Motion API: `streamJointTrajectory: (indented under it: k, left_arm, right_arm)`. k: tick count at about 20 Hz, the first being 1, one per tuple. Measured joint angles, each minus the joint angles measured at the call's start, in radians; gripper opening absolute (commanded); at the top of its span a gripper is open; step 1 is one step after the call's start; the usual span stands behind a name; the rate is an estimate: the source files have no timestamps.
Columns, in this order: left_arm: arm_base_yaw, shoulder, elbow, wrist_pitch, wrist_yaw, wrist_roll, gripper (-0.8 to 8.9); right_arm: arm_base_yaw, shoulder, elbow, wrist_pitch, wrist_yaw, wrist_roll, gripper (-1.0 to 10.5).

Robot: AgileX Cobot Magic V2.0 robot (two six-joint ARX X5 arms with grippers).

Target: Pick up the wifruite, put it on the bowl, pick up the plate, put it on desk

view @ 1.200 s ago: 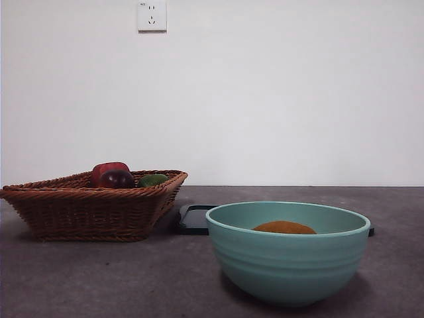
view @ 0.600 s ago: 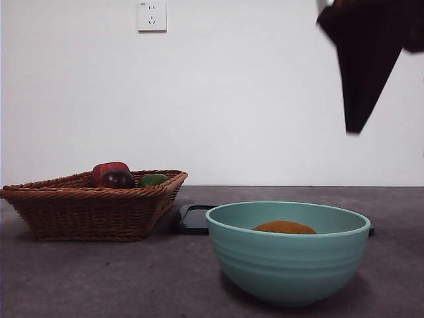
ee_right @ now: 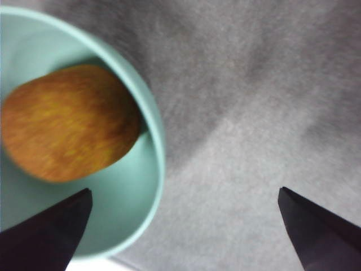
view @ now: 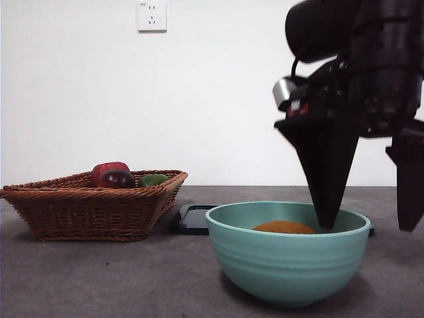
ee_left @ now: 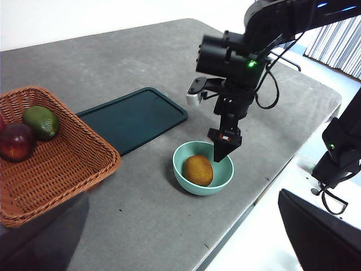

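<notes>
The orange-brown wifruite (view: 285, 228) (ee_left: 198, 170) (ee_right: 67, 121) lies inside the mint-green bowl (view: 288, 265) (ee_left: 197, 192) (ee_right: 155, 147). My right gripper (view: 368, 222) (ee_left: 224, 151) (ee_right: 183, 193) hangs open over the bowl's right rim, one jaw inside the bowl beside the fruit, the other outside; it holds nothing. The plate (view: 195, 218) (ee_left: 132, 118), a flat dark teal tray, lies on the desk (view: 99, 278) (ee_left: 141, 51) behind the bowl. My left gripper (ee_left: 180, 237) is high above the desk, open and empty.
A brown wicker basket (view: 86, 209) (ee_left: 67, 169) at the left holds a dark red fruit (view: 116, 177) (ee_left: 16, 142) and a green fruit (view: 154, 179) (ee_left: 40, 122). In the left wrist view the desk's front edge (ee_left: 248, 209) runs close to the bowl.
The right arm came into the front view from the upper right and dropped down to the bowl's right rim. Fruit, bowl, plate and basket have not moved.
</notes>
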Motion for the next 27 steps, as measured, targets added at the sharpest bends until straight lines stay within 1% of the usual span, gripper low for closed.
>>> streamJointTrajectory:
  k: [1,3,5,12,19,24,27]
  left_arm:
    - [0.0,0.0,0.0,0.0,0.0,0.0,6.26]
    - [0.0,0.0,0.0,0.0,0.0,0.0,6.26]
    - [0.0,0.0,0.0,0.0,0.0,0.0,6.26]
    - [0.0,0.0,0.0,0.001,0.0,0.0,6.26]
    - [0.0,0.0,0.0,0.001,0.0,0.0,6.26]
    - [0.0,0.0,0.0,0.001,0.0,0.0,6.26]
    - [0.0,0.0,0.0,0.002,0.0,0.0,6.26]
  right_arm:
    - [0.0,0.015,0.0,0.006,0.002,0.0,5.0]
    - [0.0,0.035,0.0,0.029,0.002,0.001,4.3]
    - [0.0,0.053,0.0,0.049,0.002,0.002,3.9]
    - [0.001,0.079,0.0,0.1,-0.005,0.028,0.1]
    - [0.003,0.079,0.022,0.11,-0.011,0.046,0.1]
    - [-0.038,0.081,0.183,0.059,-0.001,0.049,0.1]
    - [-0.087,0.106,0.319,-0.022,-0.002,0.022,0.1]
